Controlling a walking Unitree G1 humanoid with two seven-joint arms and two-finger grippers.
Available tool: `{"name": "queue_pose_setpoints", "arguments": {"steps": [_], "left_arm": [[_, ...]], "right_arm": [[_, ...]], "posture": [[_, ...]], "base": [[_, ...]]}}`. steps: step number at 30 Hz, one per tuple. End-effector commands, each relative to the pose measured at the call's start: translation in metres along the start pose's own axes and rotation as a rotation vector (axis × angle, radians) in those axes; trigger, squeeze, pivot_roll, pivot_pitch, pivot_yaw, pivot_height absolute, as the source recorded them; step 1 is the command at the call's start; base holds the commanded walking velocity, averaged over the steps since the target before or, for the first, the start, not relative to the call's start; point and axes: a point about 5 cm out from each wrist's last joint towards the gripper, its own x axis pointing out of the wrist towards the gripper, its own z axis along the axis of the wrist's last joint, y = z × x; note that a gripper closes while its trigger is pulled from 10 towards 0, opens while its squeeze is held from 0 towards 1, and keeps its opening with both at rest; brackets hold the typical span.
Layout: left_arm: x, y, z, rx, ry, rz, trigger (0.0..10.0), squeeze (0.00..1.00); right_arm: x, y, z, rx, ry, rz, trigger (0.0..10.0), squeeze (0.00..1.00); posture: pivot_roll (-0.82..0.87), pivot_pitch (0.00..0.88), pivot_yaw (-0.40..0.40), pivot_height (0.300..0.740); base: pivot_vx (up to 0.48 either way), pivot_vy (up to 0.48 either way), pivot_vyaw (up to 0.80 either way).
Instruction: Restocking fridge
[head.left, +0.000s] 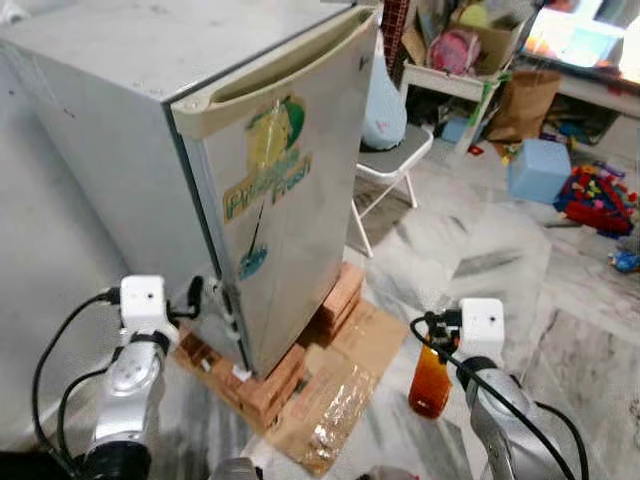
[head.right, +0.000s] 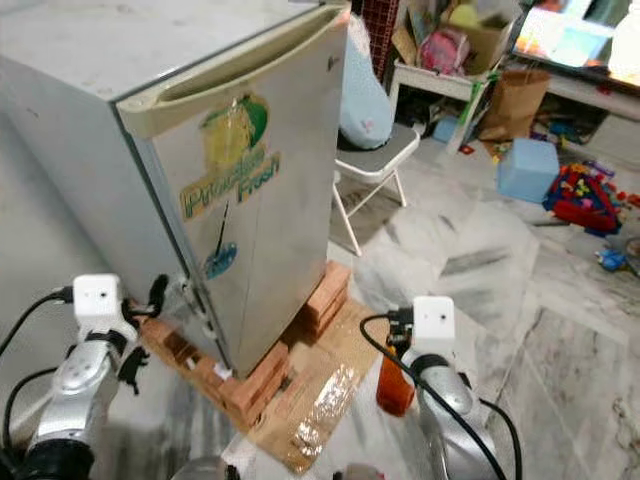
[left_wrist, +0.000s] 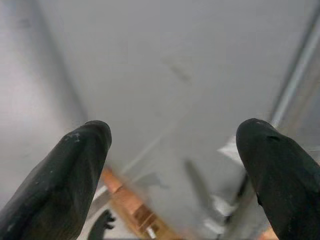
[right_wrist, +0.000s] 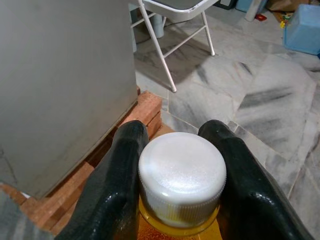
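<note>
A small grey fridge (head.left: 270, 200) with a beige top handle and a "Fresh" sticker stands with its door closed. My left gripper (head.left: 200, 298) is at the fridge's lower near corner, by the door's edge, and is open. The left wrist view has its two black fingertips (left_wrist: 80, 150) spread wide against the grey side panel. Low on the right, my right gripper (head.left: 432, 335) is shut on an orange bottle (head.left: 430, 385), held upright above the floor. In the right wrist view, both fingers (right_wrist: 125, 165) clamp just under its white cap (right_wrist: 181, 172).
The fridge rests on red bricks (head.left: 265, 385) over flattened cardboard (head.left: 340, 390). A white folding chair (head.left: 395, 160) stands behind its right side. Further right on the marble floor are a blue box (head.left: 540, 168), toys (head.left: 598, 195) and a paper bag (head.left: 525, 100).
</note>
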Motion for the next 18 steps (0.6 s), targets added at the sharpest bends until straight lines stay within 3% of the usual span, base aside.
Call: {"name": "queue_pose_setpoints", "arguments": {"steps": [1, 5, 10, 12, 15, 16, 17, 18], "left_arm": [[0.008, 0.006, 0.004, -0.003, 0.019, 0.037, 10.0, 0.00], [0.027, 0.004, 0.015, -0.025, 0.045, 0.090, 10.0, 0.00], [0.037, -0.007, 0.024, -0.038, 0.051, 0.084, 10.0, 0.00], [0.041, -0.021, 0.021, -0.022, 0.090, 0.041, 10.0, 0.00], [0.043, -0.058, 0.014, -0.017, 0.184, -0.130, 10.0, 0.00], [0.043, -0.058, 0.014, -0.017, 0.184, -0.130, 10.0, 0.00], [0.042, -0.074, 0.013, 0.034, 0.193, -0.216, 10.0, 0.00], [0.037, -0.103, 0.017, 0.056, 0.164, -0.378, 10.0, 0.00]], "right_arm": [[-0.003, -0.004, 0.006, -0.005, -0.022, -0.016, 10.0, 0.00], [-0.005, -0.006, 0.004, -0.008, -0.011, -0.020, 10.0, 0.00], [-0.004, -0.007, 0.006, -0.004, -0.021, -0.027, 10.0, 0.00], [-0.004, -0.007, 0.006, -0.004, -0.019, -0.029, 10.0, 0.00], [-0.004, -0.004, 0.005, -0.002, -0.016, -0.017, 10.0, 0.00], [-0.004, -0.004, 0.005, -0.002, -0.016, -0.017, 10.0, 0.00], [-0.003, -0.003, 0.006, 0.000, -0.015, -0.011, 10.0, 0.00], [-0.004, -0.002, 0.005, 0.007, -0.012, 0.008, 10.0, 0.00]], "posture": [[-0.02, 0.013, -0.028, 0.740], [-0.03, 0.012, -0.028, 0.740], [-0.04, 0.006, -0.022, 0.740], [-0.04, 0.003, -0.022, 0.740], [-0.04, 0.000, -0.025, 0.740], [-0.04, 0.000, -0.025, 0.740], [-0.04, 0.000, -0.026, 0.740], [-0.04, 0.000, -0.026, 0.740]], "base": [[0.000, 0.000, 0.00], [0.000, 0.000, 0.00], [0.000, 0.000, 0.00], [0.000, 0.000, 0.00], [0.000, 0.000, 0.00], [0.000, 0.000, 0.00], [0.000, 0.000, 0.00], [0.000, 0.000, 0.00]]}}
